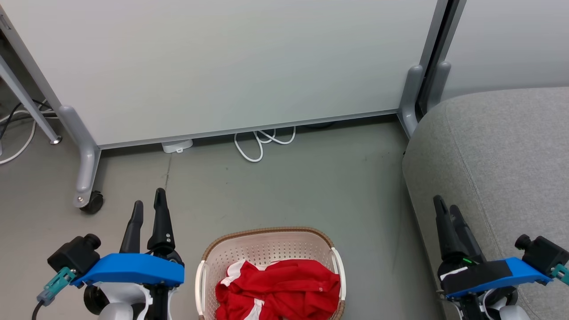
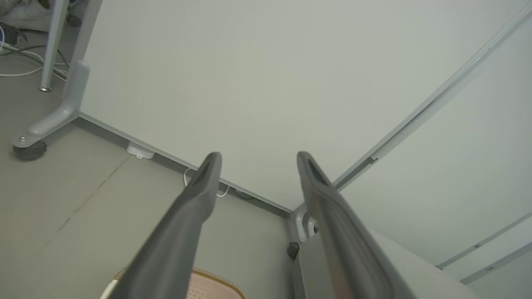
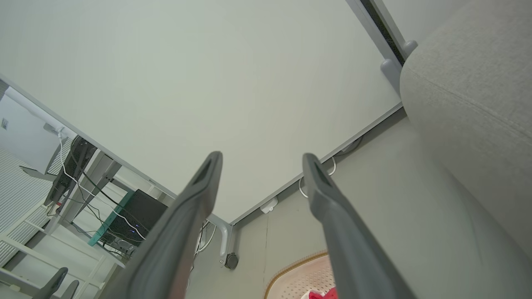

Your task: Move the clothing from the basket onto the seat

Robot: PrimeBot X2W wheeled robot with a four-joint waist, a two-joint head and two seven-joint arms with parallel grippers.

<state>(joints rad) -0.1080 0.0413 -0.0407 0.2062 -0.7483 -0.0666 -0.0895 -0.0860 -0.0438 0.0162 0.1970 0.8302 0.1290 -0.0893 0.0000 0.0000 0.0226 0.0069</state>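
No text, number or brand can be read in these pictures.

In the head view, at the lower middle of the frame, the clothing (image 1: 284, 291) carries a very small white mark (image 1: 320, 289) on the red fabric, near its right edge. It is too small to tell whether it is letters or a logo.

At the lower right of the same frame, a white patch (image 1: 450, 273) sits on the black part at the base of the right gripper (image 1: 446, 203). Whether anything is written on it cannot be told.

A white cable (image 1: 255, 144) loops beneath the wheeled partition (image 1: 222, 66).
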